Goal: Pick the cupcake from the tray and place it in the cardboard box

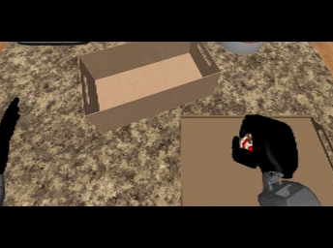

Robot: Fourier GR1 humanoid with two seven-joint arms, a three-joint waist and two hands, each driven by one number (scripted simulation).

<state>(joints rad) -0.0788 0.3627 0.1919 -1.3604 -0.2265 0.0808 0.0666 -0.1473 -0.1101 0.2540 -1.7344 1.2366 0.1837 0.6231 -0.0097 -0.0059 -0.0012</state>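
The robot's right hand (273, 145) curls over the cupcake (247, 143) above the middle of the brown tray (208, 169), which sits at the near right corner of the speckled worktop (91, 160). The fingers bend round the cake so that only a scrap of red and white shows at the hand's left side. Whether the cake is clear of the tray's surface cannot be told. The open cardboard box (162, 101) stands beyond the tray's far left corner, close to it. It is skewed to the worktop's edges, with its long axis running from near left to far right. The carry ahead would therefore run away from the robot and leftward, over the box's near wall. The left hand (1, 140) rests at the worktop's left edge with its fingers straight and together, well apart from both tray and box. The right hand looks like the one to carry
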